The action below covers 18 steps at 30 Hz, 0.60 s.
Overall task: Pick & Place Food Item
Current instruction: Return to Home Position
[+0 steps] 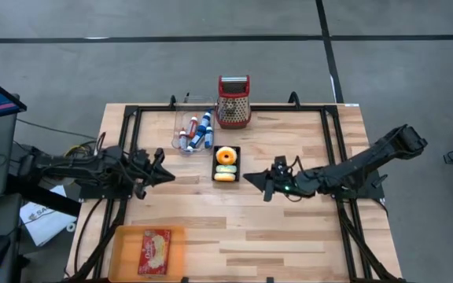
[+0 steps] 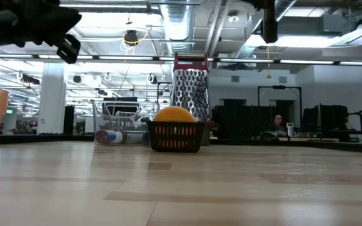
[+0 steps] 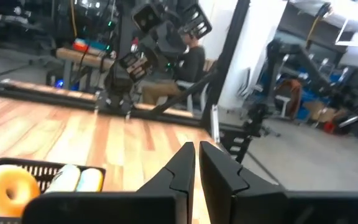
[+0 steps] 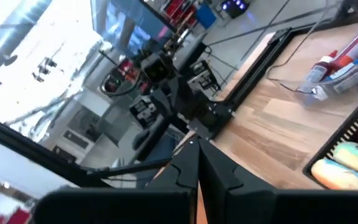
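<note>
Pale wooden bench, busy workshop behind. Food colouring bottles in the transparent bin, black bin just beside. Flanked by left hand and right hand, both pinched shut, empty. Could clip the black bin if swung low heading home.

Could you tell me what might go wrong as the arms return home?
1. The shut left gripper and right gripper flank the black bin; a sideways swing while retracting could nudge it.
2. The grater stands upright just behind that bin, beside the clear bin, so a shove might tip it.
</note>
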Motion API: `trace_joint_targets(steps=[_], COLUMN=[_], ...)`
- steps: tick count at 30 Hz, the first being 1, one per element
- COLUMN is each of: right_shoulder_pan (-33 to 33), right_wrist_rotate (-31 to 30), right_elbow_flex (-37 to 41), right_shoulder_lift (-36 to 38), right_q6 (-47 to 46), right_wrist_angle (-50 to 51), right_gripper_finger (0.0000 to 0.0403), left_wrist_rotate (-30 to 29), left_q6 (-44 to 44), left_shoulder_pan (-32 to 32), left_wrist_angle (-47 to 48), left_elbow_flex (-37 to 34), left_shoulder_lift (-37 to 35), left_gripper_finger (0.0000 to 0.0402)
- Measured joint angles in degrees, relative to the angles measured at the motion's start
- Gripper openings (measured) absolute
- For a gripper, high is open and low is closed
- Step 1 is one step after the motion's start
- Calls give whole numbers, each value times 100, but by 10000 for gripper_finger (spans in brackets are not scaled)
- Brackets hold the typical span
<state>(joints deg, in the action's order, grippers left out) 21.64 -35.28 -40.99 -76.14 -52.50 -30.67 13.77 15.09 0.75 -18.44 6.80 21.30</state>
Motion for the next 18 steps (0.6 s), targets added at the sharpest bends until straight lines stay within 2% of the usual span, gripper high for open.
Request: trace_joint_targets(steps=[3,9,18], right_shoulder_pan=[251,635,762], right_wrist_rotate=[-377,-839,-1026], right_elbow_flex=[-4,-4,-4], right_shoulder_lift=[-7,-9,-9], right_q6=[-141,-307,-453], right_wrist_angle=[28,22,24], right_gripper_finger=[0,0,0], left_wrist_rotate=[54,55,-130], left_q6=[24,-265,-562], left_shoulder_pan=[-4,-4,-5], left_wrist_angle=[200,1180,2526], left_elbow_flex=[-161,-180,-180], left_shoulder_lift=[-436,-1286,-2126], left_gripper_finger=[17,8,3])
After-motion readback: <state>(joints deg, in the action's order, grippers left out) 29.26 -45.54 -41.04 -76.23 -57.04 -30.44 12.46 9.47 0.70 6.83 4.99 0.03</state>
